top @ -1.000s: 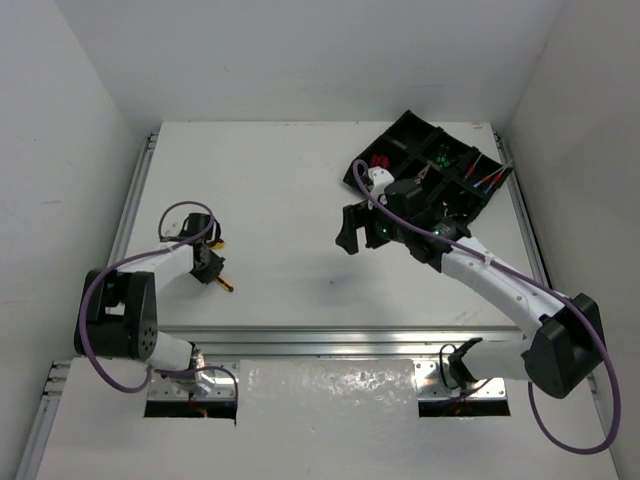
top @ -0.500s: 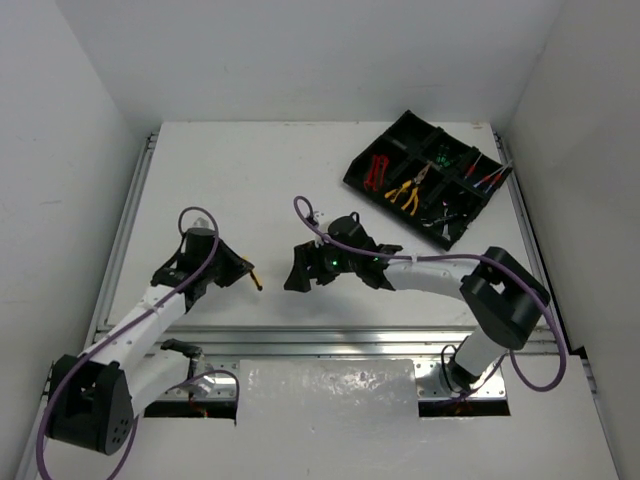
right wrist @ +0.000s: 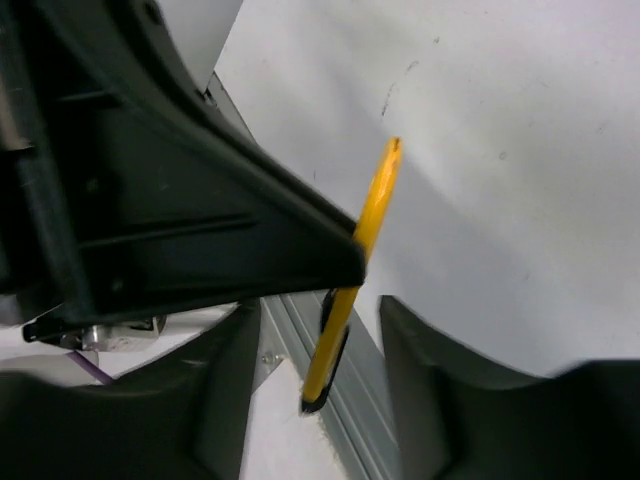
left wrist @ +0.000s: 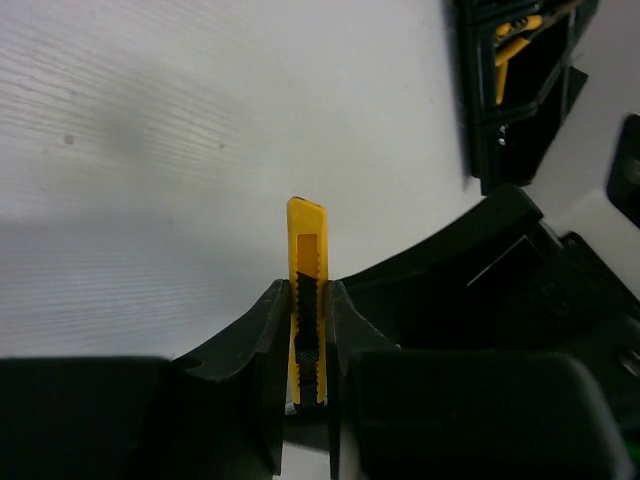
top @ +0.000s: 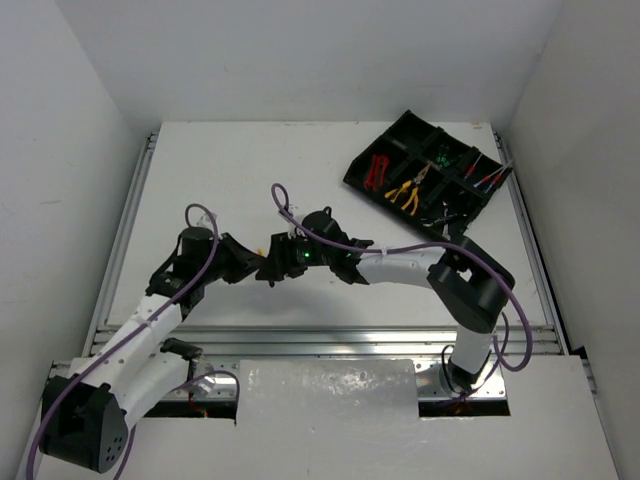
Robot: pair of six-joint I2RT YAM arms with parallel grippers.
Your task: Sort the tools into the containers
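The left jaws are clamped on a yellow cutter (left wrist: 306, 300). They pinch it at its black ribbed slider, and its yellow tip sticks out past them above the desk (top: 240, 170). The right jaws stand open on either side of one end of the cutter. In the right wrist view there is a gap on each side, so they do not grip it.

The two arms meet head to head well apart from the tray (top: 425, 175), off its near-left side. The left arm (top: 150, 300) reaches in from farther left, and the right arm (top: 400, 268) stretches across from the tray's near side. From above, the cutter is mostly hidden between them.

In the tray, red pliers (top: 377, 172) lie in the left end compartment, with yellow pliers (top: 405, 190) in the next one. Thin screwdrivers (top: 447, 158) lie further right, too small to tell apart.
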